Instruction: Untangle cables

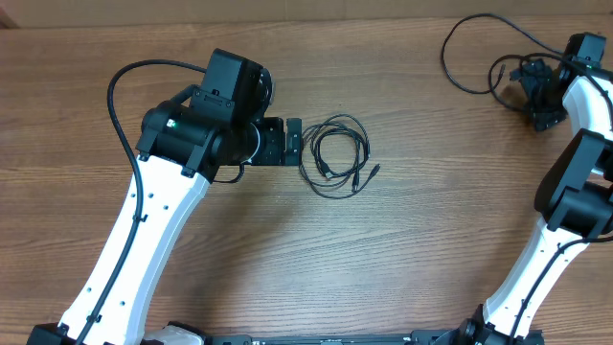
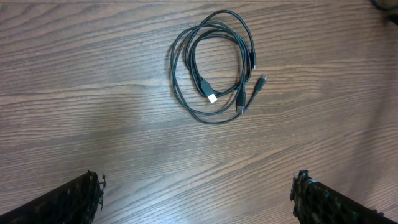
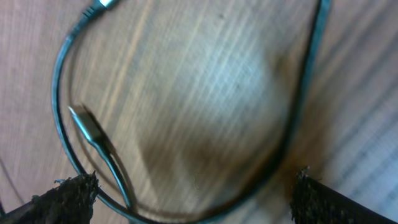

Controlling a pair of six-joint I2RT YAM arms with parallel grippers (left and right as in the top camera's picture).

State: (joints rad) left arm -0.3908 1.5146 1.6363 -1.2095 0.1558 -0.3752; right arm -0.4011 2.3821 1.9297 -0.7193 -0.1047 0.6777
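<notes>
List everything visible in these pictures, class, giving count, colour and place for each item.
thin black cords with plug connectors: apparently two, coiled together, black, mid-table
loose thin black cord with plugs: one, black, table's far right corner
brown wooden table: one, brown, under everything
white robot arms: two, white with black joints, left and right sides
left gripper: one, black, open, beside the coil
right gripper: one, black, open, over the loose cord
</notes>
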